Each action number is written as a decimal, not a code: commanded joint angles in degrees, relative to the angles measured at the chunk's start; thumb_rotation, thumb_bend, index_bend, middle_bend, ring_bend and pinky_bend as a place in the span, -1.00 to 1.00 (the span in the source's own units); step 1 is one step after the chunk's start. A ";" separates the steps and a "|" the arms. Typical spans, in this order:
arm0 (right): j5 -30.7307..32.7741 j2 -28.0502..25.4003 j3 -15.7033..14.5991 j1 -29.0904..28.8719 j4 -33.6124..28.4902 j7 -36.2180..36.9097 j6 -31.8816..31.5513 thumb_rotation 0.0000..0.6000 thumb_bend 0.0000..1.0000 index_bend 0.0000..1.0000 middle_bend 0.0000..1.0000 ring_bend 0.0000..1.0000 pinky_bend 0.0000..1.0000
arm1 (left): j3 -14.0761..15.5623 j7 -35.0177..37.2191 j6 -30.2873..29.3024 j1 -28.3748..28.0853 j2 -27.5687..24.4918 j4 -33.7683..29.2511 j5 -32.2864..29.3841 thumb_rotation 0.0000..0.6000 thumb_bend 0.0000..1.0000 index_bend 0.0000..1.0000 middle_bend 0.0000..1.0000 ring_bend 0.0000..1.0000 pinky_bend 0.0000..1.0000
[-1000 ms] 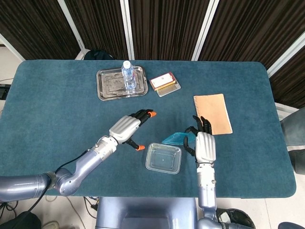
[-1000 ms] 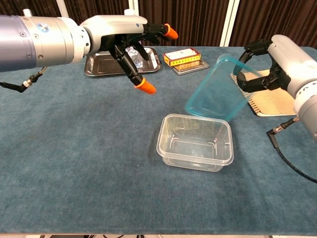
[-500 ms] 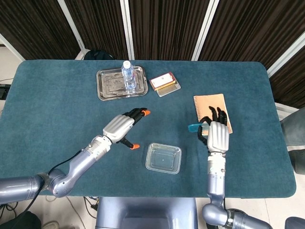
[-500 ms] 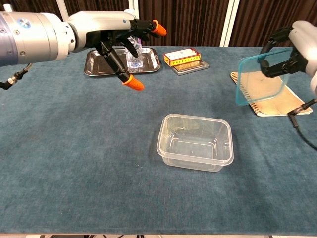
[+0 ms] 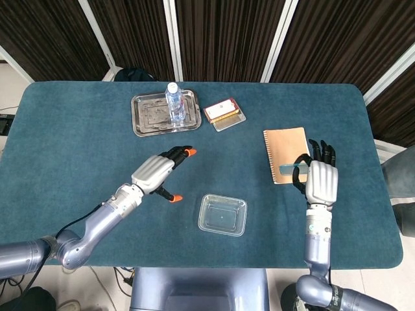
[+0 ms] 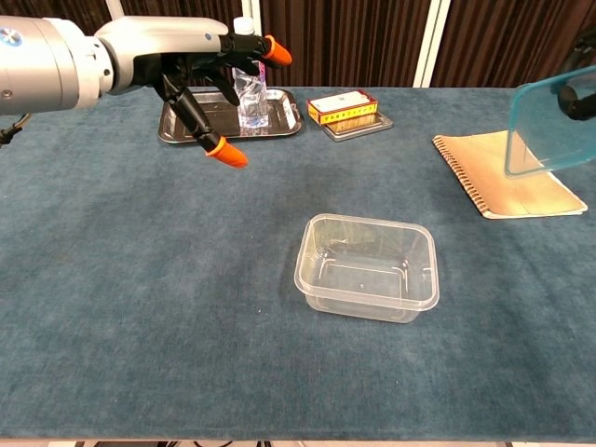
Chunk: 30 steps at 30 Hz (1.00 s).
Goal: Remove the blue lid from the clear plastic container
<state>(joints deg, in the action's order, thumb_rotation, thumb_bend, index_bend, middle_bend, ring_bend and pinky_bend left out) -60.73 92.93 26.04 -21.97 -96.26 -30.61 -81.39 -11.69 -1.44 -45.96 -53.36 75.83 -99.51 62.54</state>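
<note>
Over the last second the right hand (image 5: 321, 182) carried the lid (image 6: 551, 126) away from the container (image 6: 367, 266), out toward the right edge of the worktop (image 5: 78, 142), while the left hand (image 5: 155, 173) drew back to the left. At this moment the lid was clear of the container, which sat open near the front middle of the worktop. The right hand was clamped on the lid and held it on edge, nearly upright, in the air above the notebook (image 5: 288, 154). In the chest view only the lid's left part and a little of the hand showed at the frame's edge. The left hand held nothing, its fingers apart, and hovered well left of the container.

By my reading the removal itself was done, and what remained was setting the lid down. The risks lay there. The grip looked to be on one edge of a thin, smooth lid, so a tilt of the wrist might have let it slip and drop onto the notebook or off the near right edge. A descent straight down would have landed it on the notebook rather than bare worktop. The bottle (image 5: 174, 103) stood on its tray (image 5: 146, 120), with the box (image 5: 223, 111) beside it, well apart from both hands.
</note>
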 commanded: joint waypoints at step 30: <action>6.00 -0.11 -2.02 -7.19 2.29 -7.84 1.59 1.00 -0.47 -1.00 -1.00 -1.00 -1.00 | 1.92 3.67 -5.37 7.30 -8.87 -5.39 6.40 1.00 -1.00 -0.96 -0.99 -1.00 -0.66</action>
<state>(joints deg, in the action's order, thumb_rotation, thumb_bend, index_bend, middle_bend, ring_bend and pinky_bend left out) -54.31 94.12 24.81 -29.87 -92.80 -38.94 -79.89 -10.00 2.49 -51.01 -46.34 67.12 -104.64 68.67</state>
